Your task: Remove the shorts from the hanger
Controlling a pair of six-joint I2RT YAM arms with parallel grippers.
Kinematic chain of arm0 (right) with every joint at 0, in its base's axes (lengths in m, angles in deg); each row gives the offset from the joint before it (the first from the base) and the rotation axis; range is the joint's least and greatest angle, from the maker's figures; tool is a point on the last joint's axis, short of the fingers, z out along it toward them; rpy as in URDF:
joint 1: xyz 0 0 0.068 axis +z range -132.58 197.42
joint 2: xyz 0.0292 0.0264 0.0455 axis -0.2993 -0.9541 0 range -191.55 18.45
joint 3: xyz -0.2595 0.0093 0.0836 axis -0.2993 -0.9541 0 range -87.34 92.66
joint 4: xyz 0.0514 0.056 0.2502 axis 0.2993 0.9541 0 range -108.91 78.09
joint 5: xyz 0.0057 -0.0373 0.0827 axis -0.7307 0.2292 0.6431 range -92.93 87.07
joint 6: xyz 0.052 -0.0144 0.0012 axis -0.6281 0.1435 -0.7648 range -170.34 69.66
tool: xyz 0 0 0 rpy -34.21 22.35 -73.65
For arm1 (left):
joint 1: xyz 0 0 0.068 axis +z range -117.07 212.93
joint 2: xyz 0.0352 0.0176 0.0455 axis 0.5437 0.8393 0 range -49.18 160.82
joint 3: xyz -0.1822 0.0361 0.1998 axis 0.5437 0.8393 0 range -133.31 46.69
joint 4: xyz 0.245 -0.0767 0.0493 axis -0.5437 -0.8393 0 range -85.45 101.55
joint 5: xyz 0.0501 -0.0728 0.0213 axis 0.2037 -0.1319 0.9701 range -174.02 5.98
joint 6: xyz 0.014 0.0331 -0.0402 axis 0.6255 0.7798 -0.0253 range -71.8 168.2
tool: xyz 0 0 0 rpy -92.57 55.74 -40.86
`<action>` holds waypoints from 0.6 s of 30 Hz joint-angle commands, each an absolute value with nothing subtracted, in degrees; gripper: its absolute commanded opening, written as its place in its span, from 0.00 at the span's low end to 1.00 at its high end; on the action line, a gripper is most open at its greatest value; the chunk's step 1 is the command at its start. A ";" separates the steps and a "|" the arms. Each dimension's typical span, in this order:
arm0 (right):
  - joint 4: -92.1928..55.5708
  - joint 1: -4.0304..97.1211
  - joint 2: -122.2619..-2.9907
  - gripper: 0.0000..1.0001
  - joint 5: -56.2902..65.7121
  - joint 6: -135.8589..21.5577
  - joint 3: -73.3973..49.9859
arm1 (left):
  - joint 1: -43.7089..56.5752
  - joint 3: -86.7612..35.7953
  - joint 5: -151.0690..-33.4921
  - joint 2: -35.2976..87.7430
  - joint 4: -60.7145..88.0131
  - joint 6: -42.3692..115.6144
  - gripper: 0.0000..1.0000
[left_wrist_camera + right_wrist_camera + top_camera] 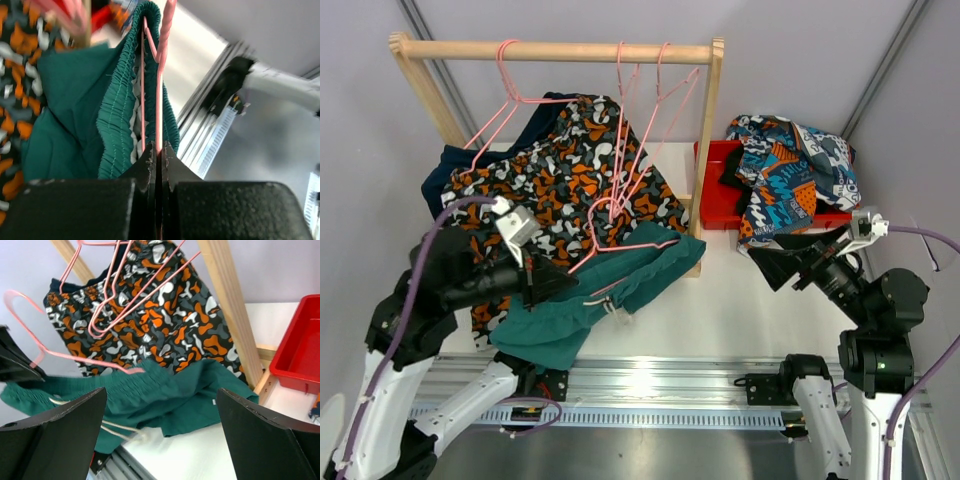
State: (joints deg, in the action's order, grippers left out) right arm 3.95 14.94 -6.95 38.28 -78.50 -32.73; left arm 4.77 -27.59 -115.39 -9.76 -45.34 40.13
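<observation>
Teal green shorts (555,325) (165,390) hang by their waistband on a pink hanger (640,247) (70,356) that is off the rail, low over the table's front. My left gripper (560,285) (159,152) is shut on the hanger's wire (160,75), with the gathered teal waistband (117,115) just beyond its tips. My right gripper (760,262) (161,390) is open to the right of the rack, facing the teal shorts with nothing between its fingers. Behind them, orange-grey-black camouflage shorts (550,180) (165,325) drape from the rack.
A wooden rack (560,50) with its right post (230,305) carries two empty pink hangers (640,100). Navy fabric (438,170) shows behind the camouflage pair at the left. A red bin (715,190) (300,355) at the right holds blue-white-orange cartoon-print shorts (790,175).
</observation>
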 commanded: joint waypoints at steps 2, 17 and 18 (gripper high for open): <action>1.31 15.05 -8.61 0.99 44.26 -77.76 -31.09 | 4.37 -38.46 -123.74 -8.85 -38.11 37.31 0.00; -15.22 24.69 -16.08 1.00 44.63 -82.79 -30.21 | 4.37 -52.18 -121.64 1.26 -33.19 30.54 0.00; -14.95 27.06 -18.09 1.00 40.70 -81.20 -29.86 | 4.37 -53.76 -121.81 1.61 -33.19 30.19 0.00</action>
State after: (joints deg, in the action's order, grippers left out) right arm -10.72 22.22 -14.63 46.02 -83.74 -32.34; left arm 4.66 -48.88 -120.29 0.81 -39.54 33.13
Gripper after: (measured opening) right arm 0.993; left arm 0.025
